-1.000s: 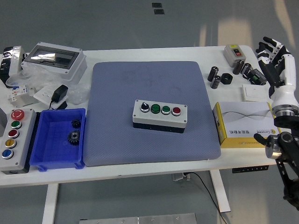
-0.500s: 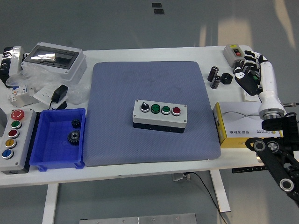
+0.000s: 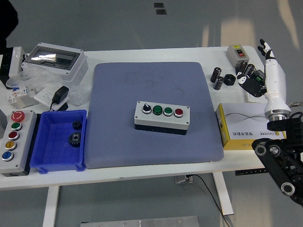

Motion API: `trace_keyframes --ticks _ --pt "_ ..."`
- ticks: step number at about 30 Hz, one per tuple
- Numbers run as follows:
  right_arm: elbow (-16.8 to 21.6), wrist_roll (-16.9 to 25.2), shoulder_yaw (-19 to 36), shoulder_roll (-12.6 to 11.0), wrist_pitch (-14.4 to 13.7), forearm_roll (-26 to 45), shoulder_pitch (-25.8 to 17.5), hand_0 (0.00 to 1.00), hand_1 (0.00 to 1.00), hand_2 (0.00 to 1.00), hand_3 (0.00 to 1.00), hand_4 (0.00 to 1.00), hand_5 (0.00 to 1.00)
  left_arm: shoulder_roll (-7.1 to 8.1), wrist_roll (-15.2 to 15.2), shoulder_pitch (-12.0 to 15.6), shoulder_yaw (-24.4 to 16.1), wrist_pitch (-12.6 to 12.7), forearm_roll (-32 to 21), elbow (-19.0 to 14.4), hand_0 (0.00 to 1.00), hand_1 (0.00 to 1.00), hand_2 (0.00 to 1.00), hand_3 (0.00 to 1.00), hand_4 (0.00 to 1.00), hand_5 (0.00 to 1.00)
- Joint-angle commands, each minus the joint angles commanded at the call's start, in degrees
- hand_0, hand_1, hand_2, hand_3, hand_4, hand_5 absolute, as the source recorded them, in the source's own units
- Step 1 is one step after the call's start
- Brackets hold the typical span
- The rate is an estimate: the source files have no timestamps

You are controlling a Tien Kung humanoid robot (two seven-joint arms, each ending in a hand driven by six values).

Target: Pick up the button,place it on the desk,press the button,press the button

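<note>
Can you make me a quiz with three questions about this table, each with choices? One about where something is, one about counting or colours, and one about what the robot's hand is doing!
1. Where is the white four-button control box?
A. in the blue bin
B. on the blue-grey foam mat
C. on the yellow and white carton

2. How many green buttons are on that box?
A. none
B. two
C. four

3. What is the robot's white right hand doing?
A. pressing a button
B. holding a gear
C. holding nothing, raised at the table's right edge

Answers:
1 B, the box sits mid-mat.
2 B, two green caps lie between the black knob and the red button.
3 C, its fingers point up, well away from the box.
</note>
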Motion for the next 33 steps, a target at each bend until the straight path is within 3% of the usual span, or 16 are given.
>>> trace_keyframes --ticks 7,24,25,33 --pt "-0.4 0.4 0.3 -1.0 -0.4 -0.3 0.2 0.895 0.898 0.905 0.998 0.767 0.115 0.36 0.2 -0.2 -1.0 -0.1 1.5 0.0 0.636 0.613 0.560 0.598 0.632 0.182" --pt "-1.2 1.2 0.9 -0.5 -2.3 1.2 -0.1 0.892 0.900 0.908 0.998 0.766 0.115 0.82 0.4 0.2 -2.2 -0.3 3.3 0.0 0.636 0.614 0.560 0.598 0.633 0.178" --pt "-1.2 1.3 1.1 -0.5 -2.3 1.5 -0.1 0.900 0.919 0.960 0.998 0.766 0.109 0.81 0.4 0.2 -2.2 -0.3 3.4 0.0 0.636 0.614 0.560 0.598 0.634 0.175" --pt "-1.0 1.8 1.7 -0.4 -2.3 3.4 -0.7 0.903 0.930 0.973 0.998 0.768 0.110 0.50 0.3 0.3 -2.0 -0.4 3.2 0.0 0.636 0.612 0.560 0.598 0.635 0.174"
